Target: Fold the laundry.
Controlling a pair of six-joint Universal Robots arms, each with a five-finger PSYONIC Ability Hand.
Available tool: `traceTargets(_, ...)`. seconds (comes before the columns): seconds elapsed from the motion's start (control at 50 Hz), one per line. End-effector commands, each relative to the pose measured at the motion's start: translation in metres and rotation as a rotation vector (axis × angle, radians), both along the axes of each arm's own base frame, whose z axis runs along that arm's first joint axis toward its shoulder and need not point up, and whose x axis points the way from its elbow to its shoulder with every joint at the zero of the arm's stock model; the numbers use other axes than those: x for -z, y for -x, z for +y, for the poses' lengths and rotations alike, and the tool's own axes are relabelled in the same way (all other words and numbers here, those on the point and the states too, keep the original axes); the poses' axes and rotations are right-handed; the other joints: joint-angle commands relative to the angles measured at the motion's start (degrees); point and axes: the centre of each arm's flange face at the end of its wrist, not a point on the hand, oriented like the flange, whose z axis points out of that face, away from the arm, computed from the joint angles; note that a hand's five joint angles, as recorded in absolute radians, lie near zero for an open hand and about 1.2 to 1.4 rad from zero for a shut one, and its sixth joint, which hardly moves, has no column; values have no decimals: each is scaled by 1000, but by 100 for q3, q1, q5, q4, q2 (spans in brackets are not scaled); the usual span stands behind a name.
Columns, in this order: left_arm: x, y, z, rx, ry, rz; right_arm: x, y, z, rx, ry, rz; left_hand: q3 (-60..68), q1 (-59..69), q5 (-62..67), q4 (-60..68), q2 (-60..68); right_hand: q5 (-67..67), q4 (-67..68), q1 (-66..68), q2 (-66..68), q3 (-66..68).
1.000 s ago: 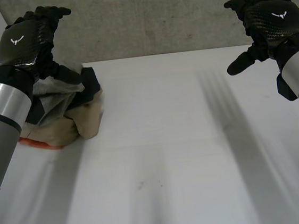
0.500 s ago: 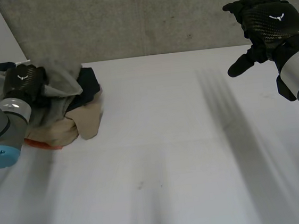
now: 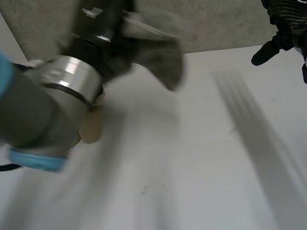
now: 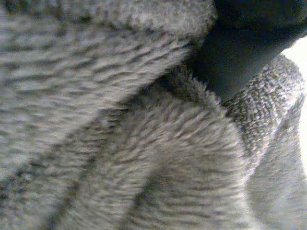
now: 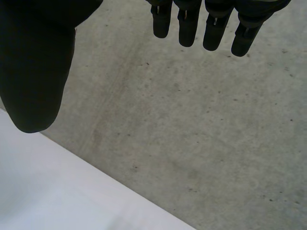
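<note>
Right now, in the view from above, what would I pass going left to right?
Left arm → left robot hand → grey fluffy cloth that it holds up → bare white table → right robot hand.

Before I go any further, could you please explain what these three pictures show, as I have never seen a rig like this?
This is a two-armed robot at a white table; each arm ends in a black hand. The head view looks down from between the arms, so its left arm is at the left. There the left hand holds a grey fleecy cloth above the table, fingers curled round it. The left wrist view looks along that hand's palm, close against the same cloth. Beside the left arm a bit of tan cloth lies on the table, mostly hidden. The right hand hangs in the air, open and empty; the right wrist view shows its straight fingers before a concrete wall.
</note>
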Motion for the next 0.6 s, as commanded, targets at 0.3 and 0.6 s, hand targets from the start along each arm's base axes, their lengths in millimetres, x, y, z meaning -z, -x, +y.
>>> traceTargets(0.3, 81, 46, 42, 109, -128, -341, 19, 1, -9, -26, -120, 237, -5691, -5119, -5497, -5859, -5834, -273, -213, -289, -228, -218)
traceTargets(0.6, 87, -53, 21, -113, -270, -410, 70, 5, 35, -106, -380, 475, -5434, -4862, -5240, -5602, -5577, -181, -120, -196, -136, -125)
